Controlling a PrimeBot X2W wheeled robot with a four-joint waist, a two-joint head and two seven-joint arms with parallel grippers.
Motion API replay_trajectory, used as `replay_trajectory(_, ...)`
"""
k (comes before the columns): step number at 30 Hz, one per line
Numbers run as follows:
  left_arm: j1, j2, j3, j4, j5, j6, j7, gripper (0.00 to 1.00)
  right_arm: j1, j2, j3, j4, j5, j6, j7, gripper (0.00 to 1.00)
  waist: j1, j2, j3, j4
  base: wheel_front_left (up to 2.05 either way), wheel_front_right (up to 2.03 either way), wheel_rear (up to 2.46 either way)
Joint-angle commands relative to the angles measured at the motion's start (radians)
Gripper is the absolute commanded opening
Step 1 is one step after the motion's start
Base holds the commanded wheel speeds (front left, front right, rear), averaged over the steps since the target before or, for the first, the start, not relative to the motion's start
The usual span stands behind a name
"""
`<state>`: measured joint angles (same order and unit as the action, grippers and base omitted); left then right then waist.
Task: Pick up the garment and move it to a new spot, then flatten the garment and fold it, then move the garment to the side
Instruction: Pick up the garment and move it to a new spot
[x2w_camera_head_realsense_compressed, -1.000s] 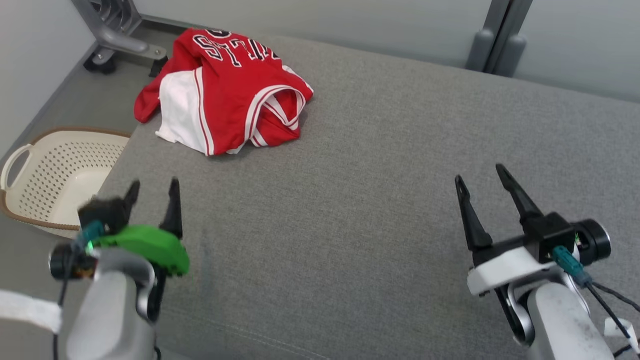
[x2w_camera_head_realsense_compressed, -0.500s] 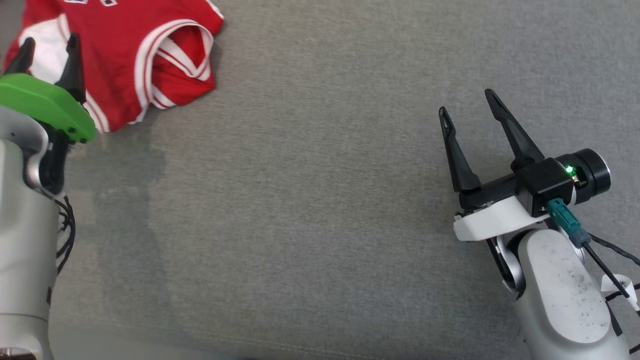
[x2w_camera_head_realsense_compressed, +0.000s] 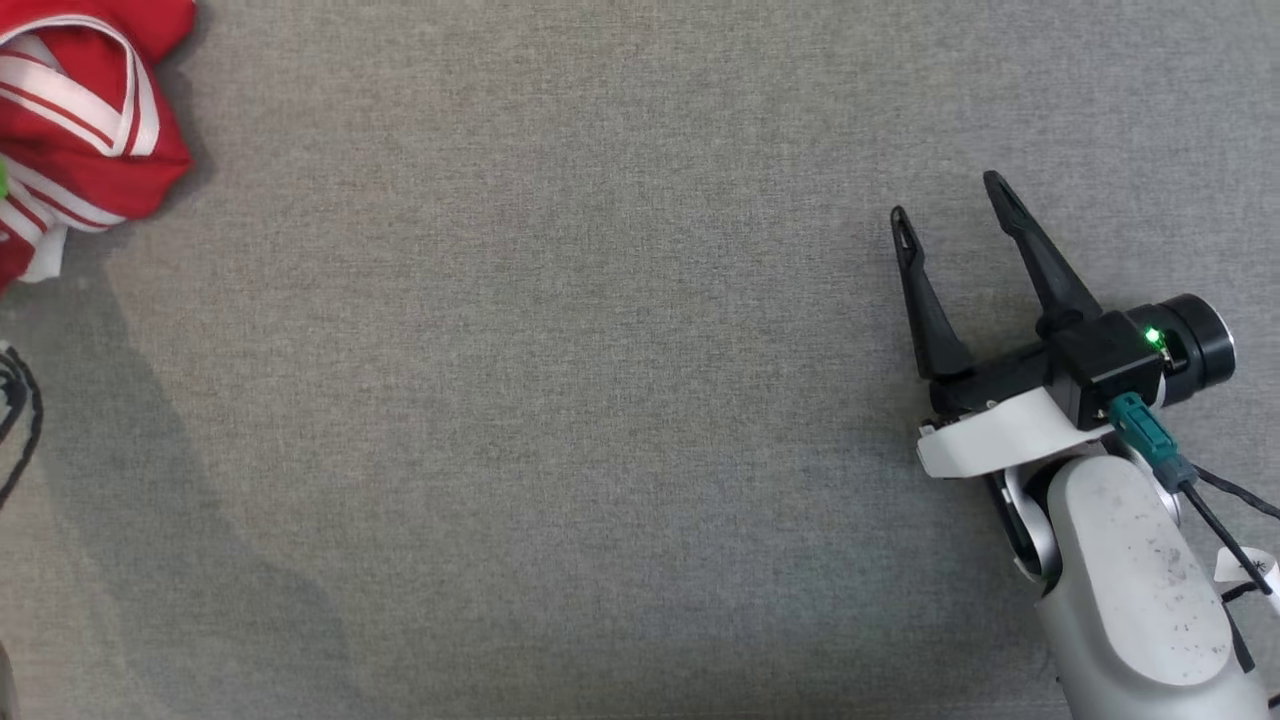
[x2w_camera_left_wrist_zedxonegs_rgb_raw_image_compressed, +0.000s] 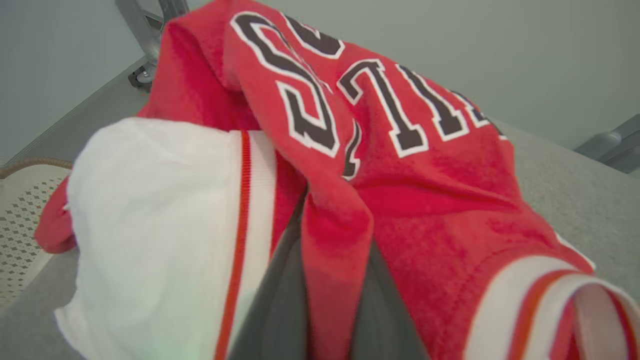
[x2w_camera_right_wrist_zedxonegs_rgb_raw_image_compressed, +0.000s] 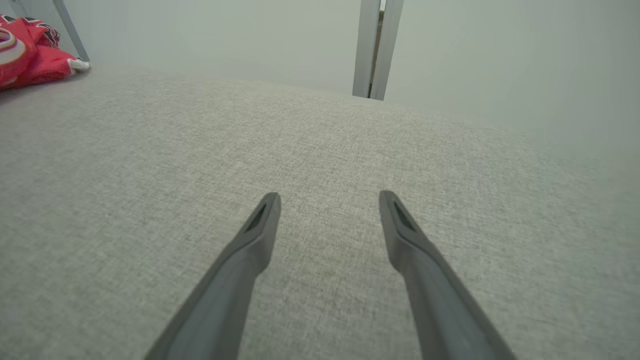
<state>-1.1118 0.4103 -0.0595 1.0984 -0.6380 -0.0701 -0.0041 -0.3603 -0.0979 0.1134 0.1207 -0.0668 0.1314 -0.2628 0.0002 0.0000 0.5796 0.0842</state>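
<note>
Left pincer (x2w_camera_left_wrist_zedxonegs_rgb_raw_image_compressed: 332, 300), spread and short of cloth a second ago, now sits at crumpled red-and-white sports jersey (x2w_camera_left_wrist_zedxonegs_rgb_raw_image_compressed: 425, 200), fingers closed on red fold. Head camera has dipped too, so jersey shows at far left edge of grey upholstered surface (x2w_camera_head_realsense_compressed: 600, 400). Right pincer (x2w_camera_head_realsense_compressed: 948, 198) spread wide, empty, well apart from jersey. Judgement: grasp looks made; lift and carry to new spot next. Flattening and folding not begun.

left gripper (x2w_camera_left_wrist_zedxonegs_rgb_raw_image_compressed: 336, 240) tips buried in the garment (x2w_camera_left_wrist_zedxonegs_rgb_raw_image_compressed: 425, 200) fold pinched between its blurred fingers (x2w_camera_left_wrist_zedxonegs_rgb_raw_image_compressed: 280, 310), lettering (x2w_camera_left_wrist_zedxonegs_rgb_raw_image_compressed: 400, 115) beyond the tips breaks off in folds so can't read it whole, basket (x2w_camera_left_wrist_zedxonegs_rgb_raw_image_compressed: 20, 215) left of the pincer cropped by frame edge, and head cam clips the garment well left of the right gripper (x2w_camera_head_realsense_compressed: 947, 198).
</note>
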Motion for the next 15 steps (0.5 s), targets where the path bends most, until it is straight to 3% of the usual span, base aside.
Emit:
replay_trajectory(1,-0.031,0.028,-0.009,-0.004,0.017,-0.007,-0.018,0.00,0.028,0.001,-0.008,0.006,0.007,-0.001,-0.003,1.00,-0.0002,0.0000,-0.036,0.010,0.00,0.00,0.00)
replay_trajectory(9,-0.124,0.107,-0.066,-0.095,0.048,-0.052,-0.012,0.00,0.106,0.014,-0.017,0.027,0.042,-0.001,-0.003,1.00,-0.0002,0.0000,-0.170,0.042,0.00,0.00,0.00)
replay_trajectory(15,-0.114,0.076,-0.129,-0.290,-0.028,-0.061,0.073,0.00,0.162,0.028,-0.023,0.035,0.071,-0.001,-0.003,1.00,-0.0002,0.0000,-0.270,0.042,0.00,0.00,0.00)
